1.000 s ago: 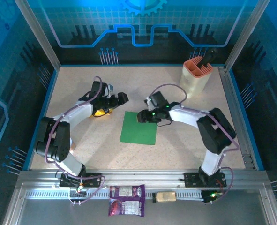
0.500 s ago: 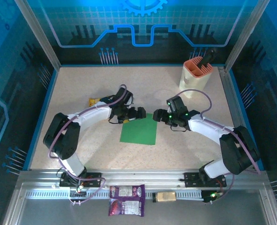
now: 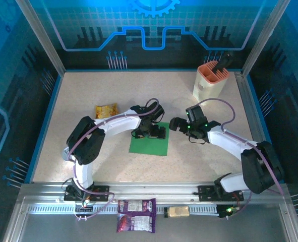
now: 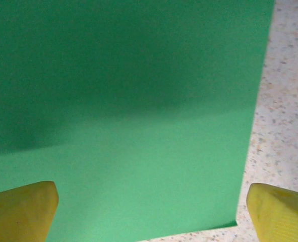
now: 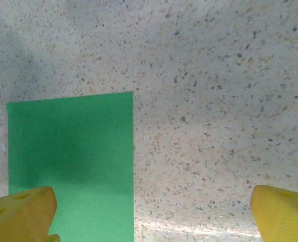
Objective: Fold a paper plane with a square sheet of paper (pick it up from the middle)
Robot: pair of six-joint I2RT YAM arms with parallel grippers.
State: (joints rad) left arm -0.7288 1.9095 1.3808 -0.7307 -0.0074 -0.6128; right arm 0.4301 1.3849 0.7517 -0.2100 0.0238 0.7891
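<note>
The square sheet of paper [image 3: 147, 145] lies flat on the speckled table, plain green with no creases showing. My left gripper [image 3: 157, 132] hovers over the sheet's far half and is open. In the left wrist view the green sheet [image 4: 123, 111] takes up most of the picture, with its corner at the lower right and a yellow fingertip [image 4: 20, 209] on each side. My right gripper [image 3: 175, 123] is open, just right of the sheet's far right corner. In the right wrist view the sheet [image 5: 70, 161] lies at the left, between wide-spread fingertips [image 5: 282, 212].
A yellow snack packet [image 3: 107, 110] lies on the table behind the left arm's forearm. An orange-rimmed holder [image 3: 211, 80] stands at the back right. A purple packet [image 3: 136, 207] and a small tan object [image 3: 179, 210] rest on the front rail.
My left gripper swung right from the yellow packet to above the sheet. My right gripper drew back to the right, off the sheet's far edge.
</note>
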